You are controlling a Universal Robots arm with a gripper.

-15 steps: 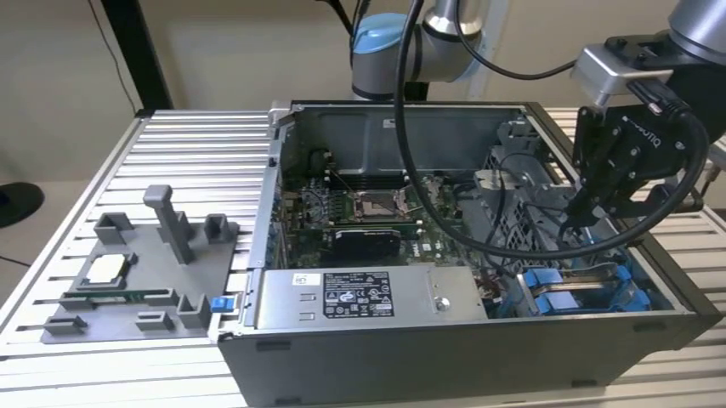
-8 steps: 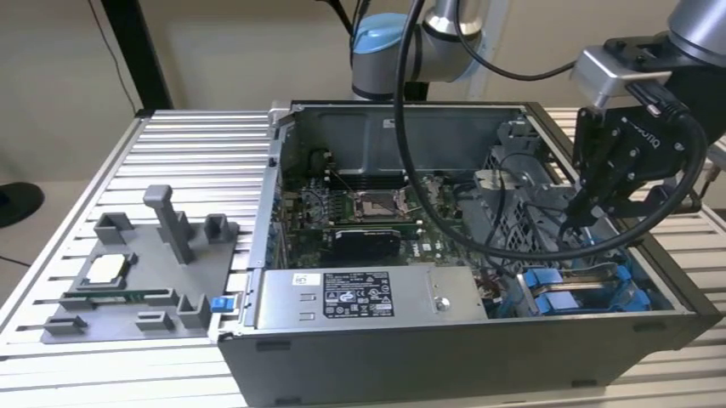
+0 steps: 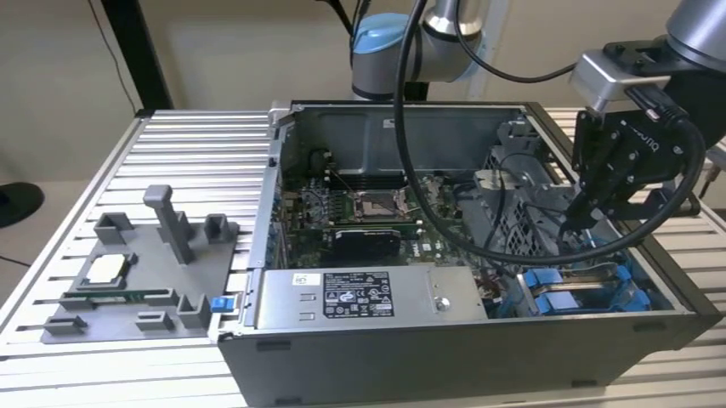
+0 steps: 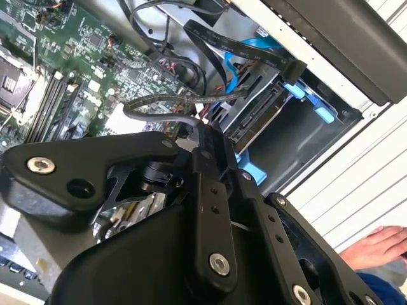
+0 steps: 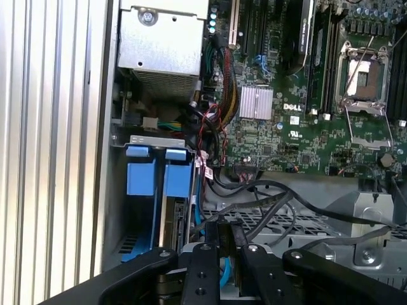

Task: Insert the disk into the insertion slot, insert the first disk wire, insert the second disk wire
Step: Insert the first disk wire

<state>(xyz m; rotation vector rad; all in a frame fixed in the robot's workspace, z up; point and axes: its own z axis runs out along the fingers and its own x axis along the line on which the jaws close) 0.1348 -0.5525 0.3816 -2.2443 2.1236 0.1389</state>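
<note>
The open computer case (image 3: 454, 340) sits on the slatted table. Its insertion slot (image 3: 567, 293) with blue rails is at the exterior view's right front corner. In the second wrist view the disk (image 4: 257, 117) lies inside that bay, framed by its blue carrier. In the first wrist view the disk's edge (image 5: 173, 222) shows below the blue carrier tabs (image 5: 152, 178). My gripper (image 3: 575, 223) hangs just above the bay. Its fingers stand close together on the end of a black disk wire (image 4: 159, 101) that loops across the drive cage (image 5: 280, 210).
The grey labelled power-supply box (image 3: 352, 297) lies beside the bay, with the motherboard (image 3: 363, 212) behind it. A blue data cable (image 4: 254, 47) and red wires (image 5: 206, 127) run near the bay. A grey fixture plate (image 3: 148, 272) is at the exterior view's left. A person's hand (image 4: 375, 248) rests outside the case.
</note>
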